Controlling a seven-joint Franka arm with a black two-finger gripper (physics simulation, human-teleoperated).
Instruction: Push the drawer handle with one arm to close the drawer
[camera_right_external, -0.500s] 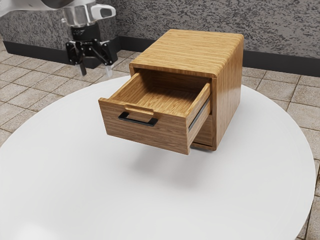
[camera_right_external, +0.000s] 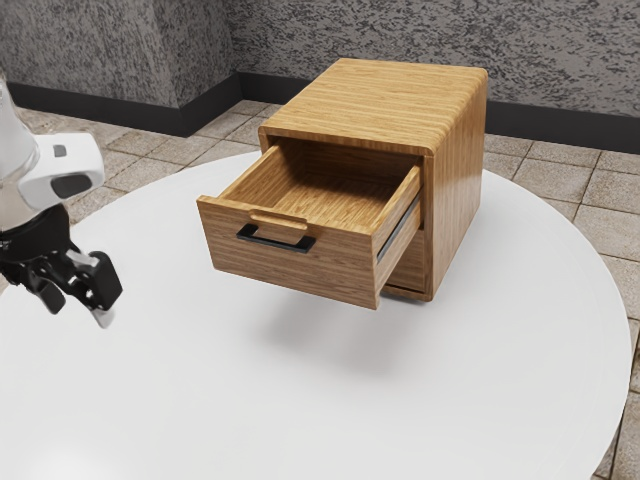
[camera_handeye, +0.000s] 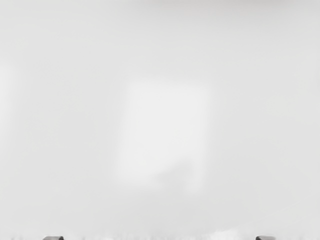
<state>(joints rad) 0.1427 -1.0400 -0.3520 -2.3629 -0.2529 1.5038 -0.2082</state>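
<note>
Drawer (camera_right_external: 290, 272) open — fingers (camera_right_external: 103, 316) spread, well apart from handle (camera_right_external: 275, 243).

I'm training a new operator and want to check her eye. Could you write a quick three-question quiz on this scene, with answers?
1. The drawer is: A) shut; B) open; C) upside down.
2. Fill in "touching" or "clear of": the gripper is ___ the handle.
3. True or false: the handle is white.

Key: 1 B; 2 clear of; 3 false.
</note>
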